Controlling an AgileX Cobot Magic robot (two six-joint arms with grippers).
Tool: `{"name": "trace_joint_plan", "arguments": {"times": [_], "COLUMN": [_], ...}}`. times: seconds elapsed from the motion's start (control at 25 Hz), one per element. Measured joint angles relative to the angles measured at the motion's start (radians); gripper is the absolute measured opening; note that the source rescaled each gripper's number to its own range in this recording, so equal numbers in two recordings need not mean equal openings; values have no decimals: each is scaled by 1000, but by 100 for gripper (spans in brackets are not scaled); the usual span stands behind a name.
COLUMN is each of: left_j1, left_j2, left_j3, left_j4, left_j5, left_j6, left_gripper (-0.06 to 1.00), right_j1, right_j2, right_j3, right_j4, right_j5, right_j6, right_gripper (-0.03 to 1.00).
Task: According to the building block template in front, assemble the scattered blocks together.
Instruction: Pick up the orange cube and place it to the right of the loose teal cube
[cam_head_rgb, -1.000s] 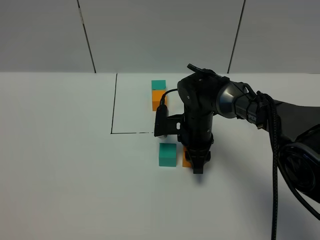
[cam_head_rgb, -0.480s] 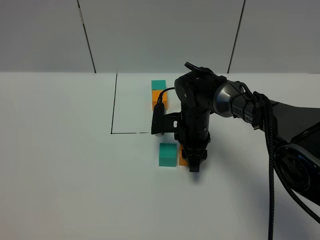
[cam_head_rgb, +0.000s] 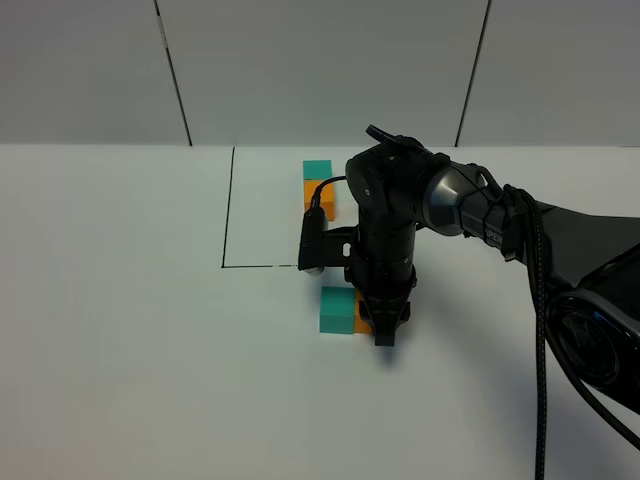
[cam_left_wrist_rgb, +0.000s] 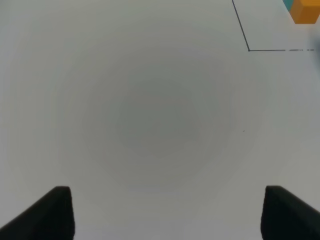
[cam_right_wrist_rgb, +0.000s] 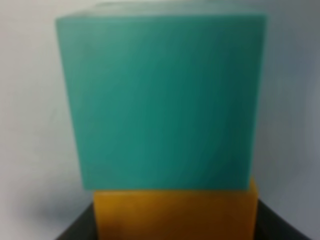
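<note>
Near the middle of the white table (cam_head_rgb: 120, 350), just on the near side of a black drawn outline (cam_head_rgb: 228, 210), the right gripper (cam_head_rgb: 384, 336) points straight down and pinches the orange cube (cam_head_rgb: 363, 322) between its two dark fingers (cam_right_wrist_rgb: 75, 232). The cube's left face is touching the teal cube (cam_head_rgb: 336, 310), which sits on the table beside it. The pair lies in a left-to-right row, teal on the left, orange on the right. The right wrist view, taken close up, shows the two faces meeting with no gap, the orange one flanked on both sides by the fingers. The black right arm (cam_head_rgb: 470, 210) reaches in from the right edge of the scene, a cable (cam_head_rgb: 545, 330) looped along it, and hides the right part of the outline. Farther back, inside the outline, stands the template (cam_head_rgb: 318, 185): a teal cube on the far side joined to an orange one on the near side. It is well apart from the gripped pair, with the outline's near line between them. The left gripper (cam_left_wrist_rgb: 165, 215) hangs over bare table with its fingertips spread wide and nothing between them. Its wrist view catches a corner of the outline and, at the edge of that view, the template's orange block. Grey wall panels (cam_head_rgb: 320, 70) close the scene at the far side.
</note>
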Motion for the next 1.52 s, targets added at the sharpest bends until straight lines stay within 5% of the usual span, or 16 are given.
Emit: {"name": "trace_joint_plan", "arguments": {"times": [0.8, 0.92, 1.12, 1.2, 1.52], "left_j1": [0, 0, 0, 0, 0], "left_j2": [0, 0, 0, 0, 0], "left_j3": [0, 0, 0, 0, 0], "left_j4": [0, 0, 0, 0, 0], "left_j5": [0, 0, 0, 0, 0], "left_j6": [0, 0, 1, 1, 2], "left_gripper": [70, 70, 70, 70, 70], "right_j1": [1, 1, 5, 5, 4], "right_j2": [0, 1, 1, 1, -46], "right_j3": [0, 0, 0, 0, 3], "right_j4": [30, 45, 47, 45, 18], "right_j5": [-34, -45, -49, -54, -15], "right_j6": [-19, -19, -19, -3, 122], "right_gripper": [1, 20, 82, 97, 99]}}
